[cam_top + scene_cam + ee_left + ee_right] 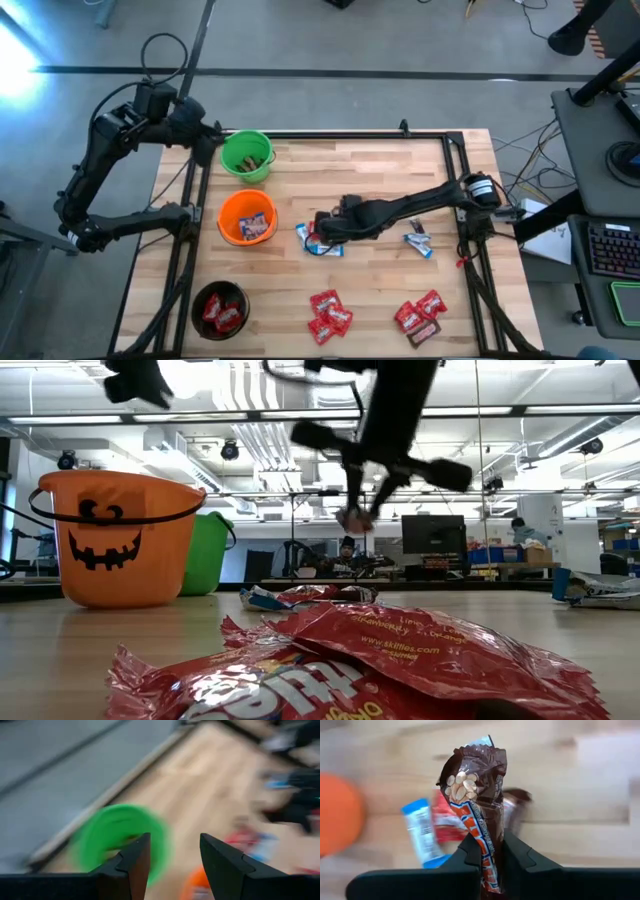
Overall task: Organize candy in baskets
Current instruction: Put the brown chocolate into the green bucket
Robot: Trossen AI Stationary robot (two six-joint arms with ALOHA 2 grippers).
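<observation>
Over the middle of the desk (380,170), the right arm reaches in from the right edge, stretched nearly flat, with its right claw (491,851) clamped on a dark brown candy bar (476,785) — the wrapper stands upright between the fingers, lifted clear of the wood. Below it lie blue-and-white candy (320,243) and a red piece, just right of the orange basket (246,218). The left arm is folded back off the desk's left rear corner; its left claw (172,857) hangs with fingers parted, holding nothing, beside the green basket (246,156). The black basket (219,309) sits at the front left corner. Red candy clusters (329,314) lie along the front edge — the rear right of the desk is bare wood.
</observation>
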